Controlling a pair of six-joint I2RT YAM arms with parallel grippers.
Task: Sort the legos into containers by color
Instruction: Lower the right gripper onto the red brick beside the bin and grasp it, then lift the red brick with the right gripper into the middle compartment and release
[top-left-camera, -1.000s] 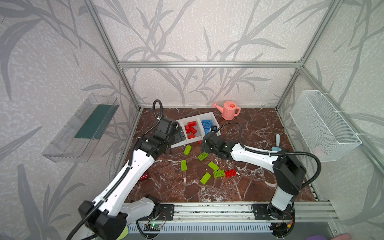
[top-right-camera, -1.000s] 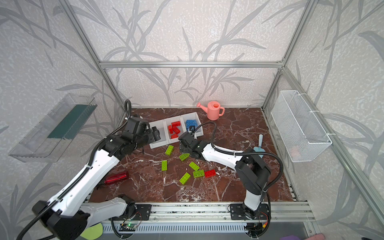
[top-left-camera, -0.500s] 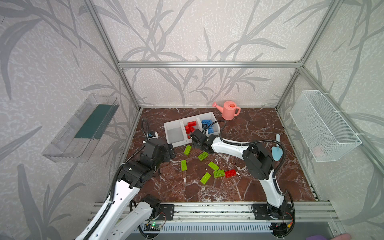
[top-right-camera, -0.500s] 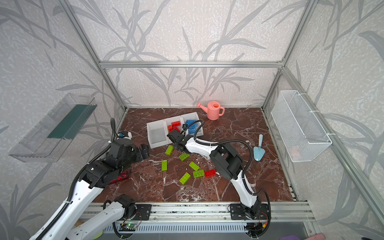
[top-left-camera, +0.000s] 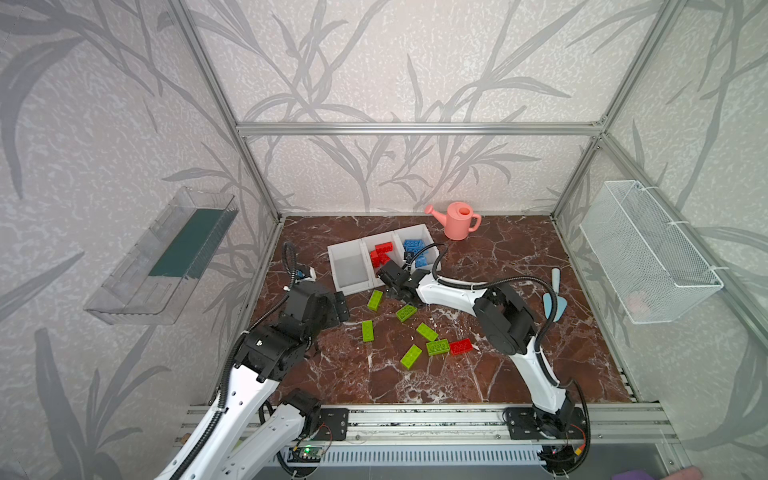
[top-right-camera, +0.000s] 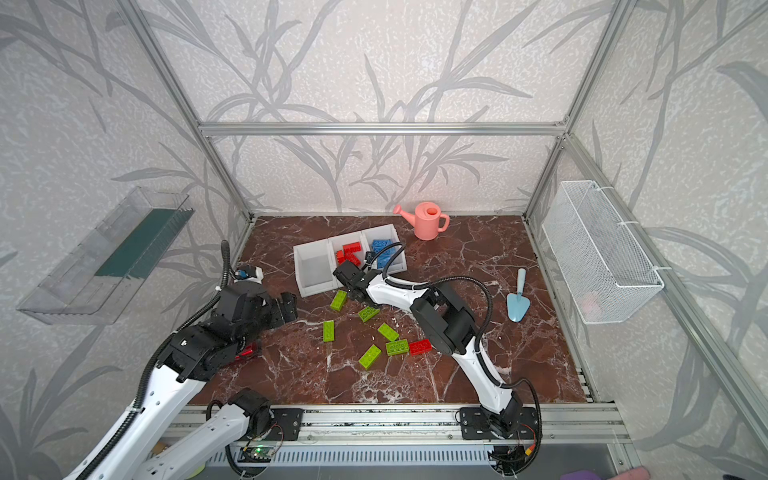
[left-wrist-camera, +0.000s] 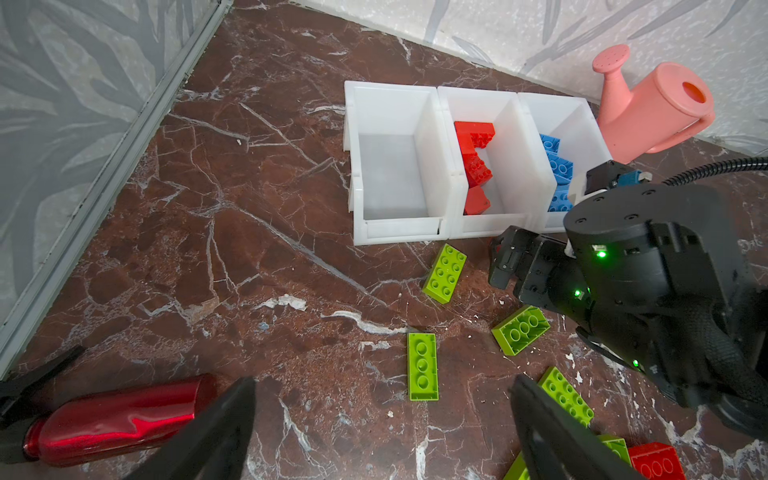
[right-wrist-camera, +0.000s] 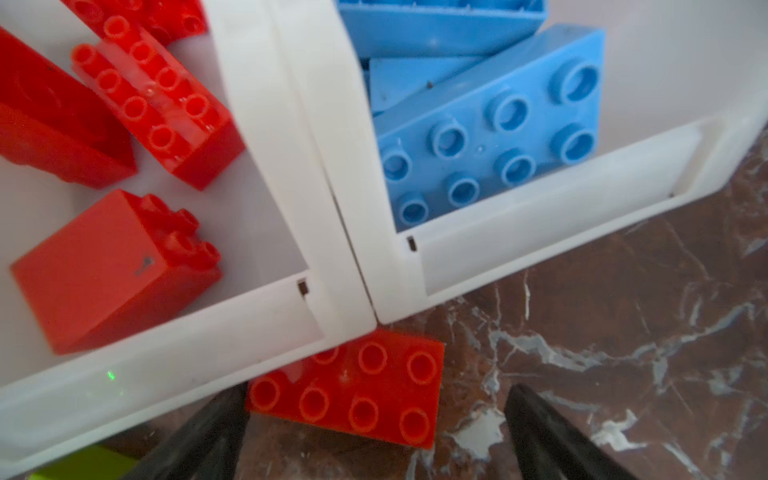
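Observation:
Three joined white containers stand at the back middle. The left one is empty, the middle holds red legos and the right holds blue legos. Several lime green legos and one red lego lie on the floor in front. My right gripper is low at the containers' front lip, open, with a red lego on the floor between its fingers, partly under the lip. My left gripper hangs open and empty, left of the green legos.
A red metallic bottle lies on the floor near the left gripper. A pink watering can stands to the right of the containers, a blue trowel lies at the right. A clear tray and a wire basket hang on the side walls.
My left gripper has drawn back from the left container toward the front left. My right gripper has come down at the containers' front and its elbow has swung inward.

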